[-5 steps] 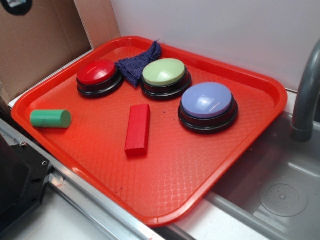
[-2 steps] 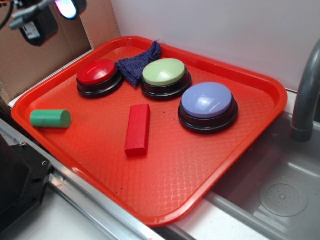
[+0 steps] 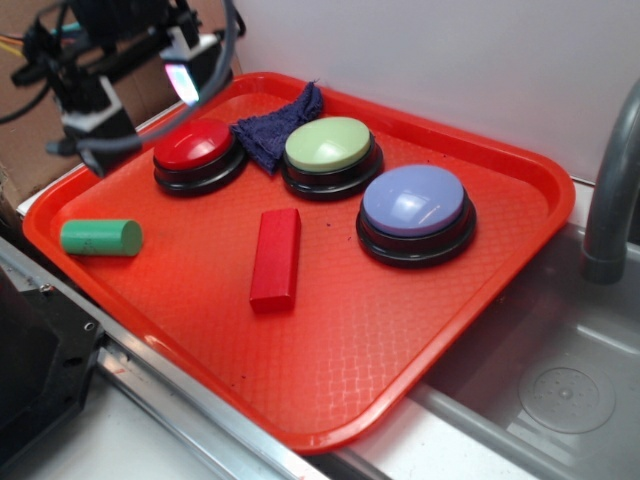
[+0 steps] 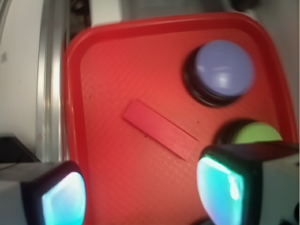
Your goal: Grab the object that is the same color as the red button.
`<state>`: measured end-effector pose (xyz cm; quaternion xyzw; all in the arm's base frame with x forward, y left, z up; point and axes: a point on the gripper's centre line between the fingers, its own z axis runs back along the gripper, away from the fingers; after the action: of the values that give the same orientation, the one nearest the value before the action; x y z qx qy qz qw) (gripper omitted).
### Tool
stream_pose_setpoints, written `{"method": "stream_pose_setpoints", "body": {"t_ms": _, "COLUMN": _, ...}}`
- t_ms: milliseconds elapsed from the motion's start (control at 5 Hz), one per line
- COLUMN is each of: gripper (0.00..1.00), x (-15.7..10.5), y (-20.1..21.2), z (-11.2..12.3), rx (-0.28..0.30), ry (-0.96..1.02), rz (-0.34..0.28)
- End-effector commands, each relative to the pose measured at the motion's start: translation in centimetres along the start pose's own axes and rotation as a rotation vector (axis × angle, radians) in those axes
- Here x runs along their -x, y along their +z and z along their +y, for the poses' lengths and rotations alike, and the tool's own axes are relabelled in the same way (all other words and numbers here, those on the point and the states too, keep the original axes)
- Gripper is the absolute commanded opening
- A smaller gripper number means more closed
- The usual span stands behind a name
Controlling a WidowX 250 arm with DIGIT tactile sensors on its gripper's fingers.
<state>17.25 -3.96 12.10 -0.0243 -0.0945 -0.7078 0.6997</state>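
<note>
No brand, label or writing can be read on anything here. The red block lies flat near the middle of the red tray, untouched, between the green cylinder at the tray's left edge and the lavender-blue button. The red button sits toward the tray's far left corner, with a dark blue cloth touching it and the green-topped button on the cloth's other side. The gripper hangs in the air over the tray's far left edge, just left of the red button and well apart from the block; it holds nothing. In the wrist view the jaws stand spread wide, their two glowing pads at the bottom corners, and the block lies diagonally beyond the gap between them, with the lavender-blue button farther off. The arm comes in from the upper left, cables looping above it. A grey sink adjoins the tray on the right.
</note>
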Motion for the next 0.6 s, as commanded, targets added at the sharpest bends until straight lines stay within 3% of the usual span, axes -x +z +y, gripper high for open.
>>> {"method": "stream_pose_setpoints", "body": {"t_ms": 0, "gripper": 1.0, "x": -0.4, "y": -4.7, "z": 0.5, "rx": 0.054, "ry": -0.157, "rz": -0.068}}
{"method": "stream_pose_setpoints", "body": {"t_ms": 200, "gripper": 1.0, "x": -1.0, "y": -6.6, "z": 0.8, "rx": 0.078, "ry": -0.194, "rz": -0.093}}
{"method": "stream_pose_setpoints", "body": {"t_ms": 400, "gripper": 1.0, "x": -1.4, "y": -8.7, "z": 1.3, "rx": 0.105, "ry": -0.211, "rz": -0.079}}
